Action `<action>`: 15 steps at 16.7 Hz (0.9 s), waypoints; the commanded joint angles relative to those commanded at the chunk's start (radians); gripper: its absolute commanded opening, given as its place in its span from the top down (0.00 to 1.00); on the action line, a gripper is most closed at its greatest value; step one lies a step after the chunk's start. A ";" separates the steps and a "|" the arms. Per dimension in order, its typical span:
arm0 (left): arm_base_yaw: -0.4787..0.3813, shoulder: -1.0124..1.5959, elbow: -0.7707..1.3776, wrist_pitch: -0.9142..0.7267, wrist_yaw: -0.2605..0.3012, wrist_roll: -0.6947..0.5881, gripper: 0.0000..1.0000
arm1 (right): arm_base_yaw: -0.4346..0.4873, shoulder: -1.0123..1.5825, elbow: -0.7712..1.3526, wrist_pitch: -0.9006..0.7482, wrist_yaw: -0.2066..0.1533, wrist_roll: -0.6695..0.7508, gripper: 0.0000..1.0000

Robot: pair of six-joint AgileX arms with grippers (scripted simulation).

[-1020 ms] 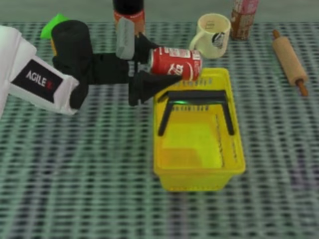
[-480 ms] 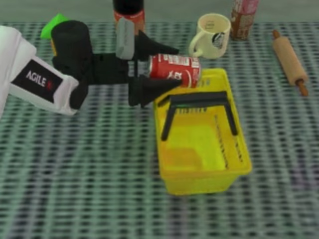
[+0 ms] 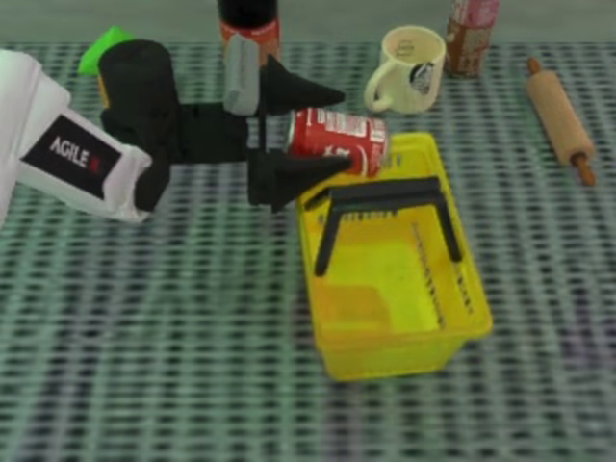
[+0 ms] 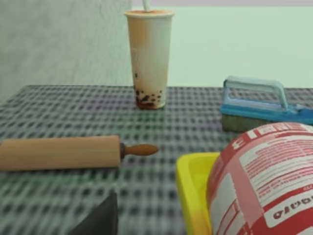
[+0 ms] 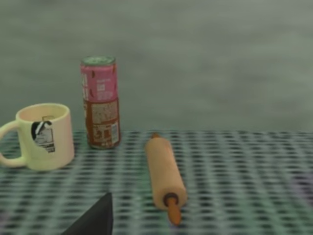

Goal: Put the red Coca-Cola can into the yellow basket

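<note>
The left AgileX arm reaches in from the 9 o'clock side of the table, and its black two-finger left gripper (image 3: 306,128) is spread wide, one finger above the small red metal Coca-Cola can (image 3: 337,138) in the top view and one below it. The fingers appear to stand clear of the can's sides rather than clamping it, so the can is judged released or very nearly so. The can lies on its side, across the far rim of the bright yellow slotted plastic basket (image 3: 472,318), at the basket's 12 o'clock edge; it is not yet resting on the basket floor. This placement fits a drop from above the opening, with the black folding handle raised across the basket just in front of it.

Behind the gripper at 12 o'clock stands a dark bottle with a red-orange label (image 3: 248,24). Toward 1 o'clock stand a cream mug (image 3: 409,65) and a pink-and-brown tin (image 3: 470,34); a wooden rolling pin (image 3: 558,114) lies at 2 o'clock.

The left wrist view shows the can's label close up against the yellow rim, plus a milk-tea cup (image 4: 149,56) and a blue-handled brush (image 4: 264,105) that the top view omits. The right wrist view shows only the mug, tin and rolling pin; the right gripper appears merely as a dark finger edge, and its opening cannot be determined.
</note>
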 joint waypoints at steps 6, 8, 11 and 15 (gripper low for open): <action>0.035 -0.199 -0.083 -0.088 -0.118 -0.041 0.00 | 0.075 0.195 0.194 -0.158 -0.005 -0.108 0.00; 0.059 -0.336 -0.149 -0.152 -0.203 -0.063 0.00 | 0.120 0.337 0.336 -0.262 -0.005 -0.179 0.00; 0.106 -0.592 -0.280 -0.274 -0.354 -0.096 0.00 | 0.197 0.604 0.596 -0.443 -0.003 -0.301 0.00; 0.171 -0.999 -0.502 -0.470 -0.575 -0.127 0.00 | 0.313 1.027 1.004 -0.717 0.000 -0.488 0.00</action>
